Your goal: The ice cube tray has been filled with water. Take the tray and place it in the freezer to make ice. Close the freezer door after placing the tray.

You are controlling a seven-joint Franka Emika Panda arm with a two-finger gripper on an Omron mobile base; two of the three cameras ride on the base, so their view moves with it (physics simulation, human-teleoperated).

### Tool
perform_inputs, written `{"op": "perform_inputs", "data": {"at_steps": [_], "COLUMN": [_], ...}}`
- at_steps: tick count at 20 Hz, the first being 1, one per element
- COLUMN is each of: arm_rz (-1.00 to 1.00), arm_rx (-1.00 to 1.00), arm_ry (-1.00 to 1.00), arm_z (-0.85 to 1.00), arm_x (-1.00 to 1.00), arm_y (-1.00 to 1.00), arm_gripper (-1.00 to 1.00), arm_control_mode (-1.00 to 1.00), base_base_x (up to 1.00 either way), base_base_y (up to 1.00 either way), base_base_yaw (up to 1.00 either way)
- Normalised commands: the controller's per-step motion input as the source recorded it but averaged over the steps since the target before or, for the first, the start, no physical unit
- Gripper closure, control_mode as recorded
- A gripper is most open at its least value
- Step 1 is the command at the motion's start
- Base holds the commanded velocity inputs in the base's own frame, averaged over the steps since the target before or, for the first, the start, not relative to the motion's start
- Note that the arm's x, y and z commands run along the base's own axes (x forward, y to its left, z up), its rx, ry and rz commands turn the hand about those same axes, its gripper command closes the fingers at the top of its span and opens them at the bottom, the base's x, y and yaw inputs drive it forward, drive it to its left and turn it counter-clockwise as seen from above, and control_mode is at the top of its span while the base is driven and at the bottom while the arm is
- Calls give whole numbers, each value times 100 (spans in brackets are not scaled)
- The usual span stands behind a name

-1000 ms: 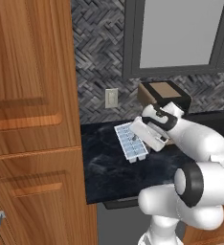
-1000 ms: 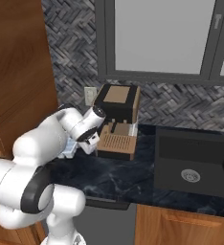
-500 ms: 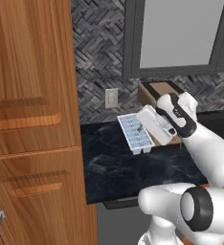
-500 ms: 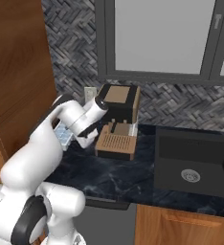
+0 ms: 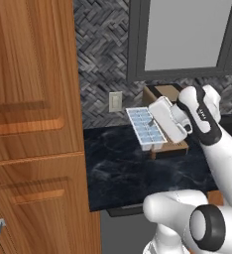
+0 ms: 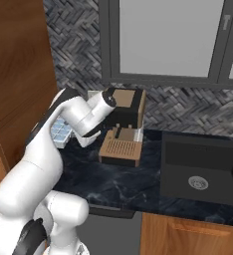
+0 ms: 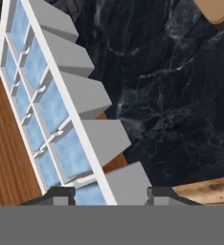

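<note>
The ice cube tray (image 5: 145, 128) hangs tilted in the air above the dark counter (image 5: 123, 168), its open face toward the left base camera. Pale blue water (image 7: 68, 153) fills its two rows of cells. My gripper (image 5: 157, 130) is shut on the tray's right long side. In the hand view the tray (image 7: 51, 110) runs up and left from between my gripper's (image 7: 109, 194) tips, grey cell undersides to the right. From the right base view a corner of the tray (image 6: 60, 132) peeks out behind my arm. The freezer and its door are out of view.
Tall brown wooden cabinets (image 5: 33, 99) stand close on the left. A brown slatted block (image 6: 120, 149) under a dark machine sits on the counter behind the tray. A black sink (image 6: 198, 172) lies to the right. A wall outlet (image 5: 115, 101) is on the backsplash.
The arm has risen and carried the tray up off the counter, tilting it more. The base and the scene have stayed put.
</note>
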Motion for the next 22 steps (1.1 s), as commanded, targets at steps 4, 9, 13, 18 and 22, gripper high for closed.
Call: {"op": "perform_inputs", "data": {"at_steps": [4,9,13,18,22], "arm_rz": [0,0,0,0,0], "arm_rx": [0,0,0,0,0], "arm_ry": [0,0,0,0,0], "arm_z": [12,5,1,0,0], "arm_x": [-28,-25,-30,-23,0], "arm_y": [-5,0,0,-1,0], "arm_gripper": [100,100,100,100,100], "arm_control_mode": [-100,-100,-100,-100,100], "base_base_x": [0,0,0,0,-41], "base_base_y": [0,0,0,0,0], "base_base_yaw": [0,0,0,0,0]}}
